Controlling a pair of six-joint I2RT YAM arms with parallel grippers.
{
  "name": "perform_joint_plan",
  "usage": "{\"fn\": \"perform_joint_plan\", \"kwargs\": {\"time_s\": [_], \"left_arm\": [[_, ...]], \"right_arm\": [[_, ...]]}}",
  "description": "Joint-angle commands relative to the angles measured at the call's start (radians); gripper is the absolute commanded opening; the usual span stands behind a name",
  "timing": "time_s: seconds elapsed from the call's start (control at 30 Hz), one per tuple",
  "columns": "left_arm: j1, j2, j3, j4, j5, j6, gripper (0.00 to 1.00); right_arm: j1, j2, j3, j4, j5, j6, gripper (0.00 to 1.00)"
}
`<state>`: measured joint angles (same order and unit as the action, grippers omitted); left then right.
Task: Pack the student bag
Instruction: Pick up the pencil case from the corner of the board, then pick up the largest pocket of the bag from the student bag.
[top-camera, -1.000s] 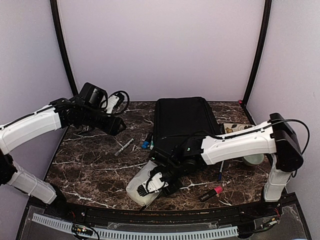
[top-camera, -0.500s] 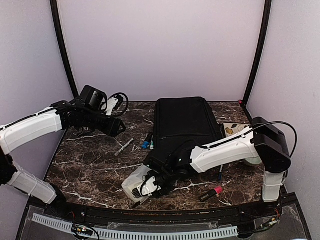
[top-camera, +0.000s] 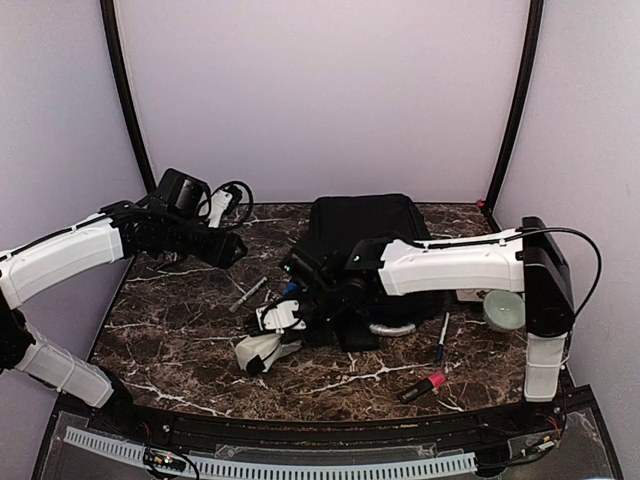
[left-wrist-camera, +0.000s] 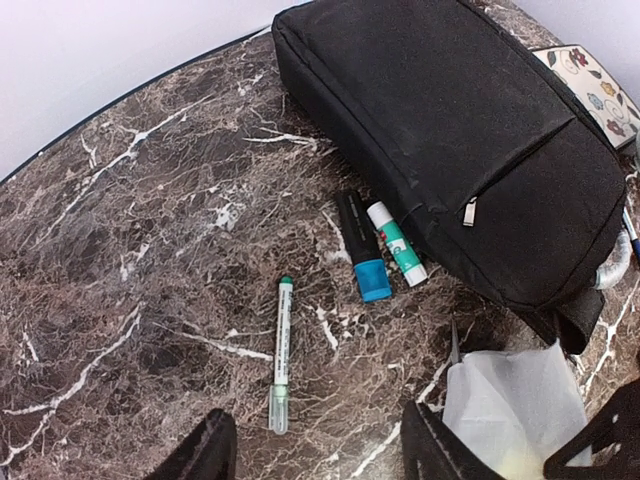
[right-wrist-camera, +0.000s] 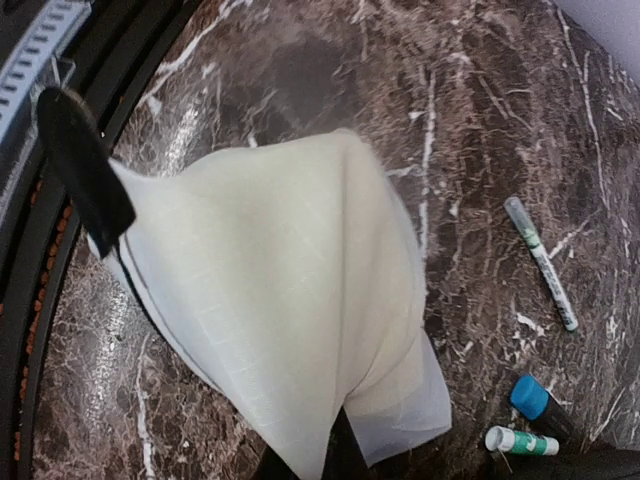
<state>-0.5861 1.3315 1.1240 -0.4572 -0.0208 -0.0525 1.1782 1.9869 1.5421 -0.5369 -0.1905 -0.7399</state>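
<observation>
The student bag lies flat at the back centre of the marble table, also visible as the black student bag in the left wrist view. My right gripper is shut on the top edge of a white translucent pouch, which hangs lifted in front of the bag's near left corner. In the right wrist view the pouch fills the frame, pinched at the right gripper. My left gripper hovers open over the table; the left gripper is just short of a green-capped pen.
A blue-capped marker and a glue stick lie against the bag's left side. A pink marker, a blue pen and a pale round cup sit at the right. A black charger with cable is back left.
My right gripper has shut on the white pouch and lifted it from the front of the table, back and left toward the bag. The left arm has barely moved.
</observation>
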Motion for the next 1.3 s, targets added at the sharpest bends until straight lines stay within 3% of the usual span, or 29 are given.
{"fn": "perform_joint_plan", "kwargs": {"time_s": [0.0,0.13,0.33,0.5,0.73,1.03,1.27], "left_arm": [[0.006,-0.026,0.029,0.045,0.03,0.049,0.57],[0.005,-0.062,0.002,0.129,0.14,0.088,0.54],[-0.072,-0.034,-0.009,0.22,0.225,0.128,0.61],[-0.208,0.128,0.073,0.238,0.167,0.212,0.63],[-0.307,0.373,0.211,0.297,0.194,0.275,0.63],[-0.425,0.715,0.538,0.184,0.128,0.397,0.64],[-0.465,0.838,0.666,0.139,0.144,0.413,0.67]], "right_arm": [[-0.12,-0.124,0.106,-0.185,-0.221,0.1,0.0],[-0.27,-0.232,0.097,-0.253,-0.37,0.145,0.0],[-0.539,-0.385,0.011,-0.299,-0.48,0.189,0.0],[-0.791,-0.498,-0.015,-0.317,-0.56,0.229,0.0],[-1.119,-0.563,0.009,-0.353,-0.658,0.255,0.0],[-1.243,-0.614,-0.023,-0.338,-0.604,0.288,0.0],[-1.255,-0.629,-0.049,-0.325,-0.604,0.309,0.0]]}}
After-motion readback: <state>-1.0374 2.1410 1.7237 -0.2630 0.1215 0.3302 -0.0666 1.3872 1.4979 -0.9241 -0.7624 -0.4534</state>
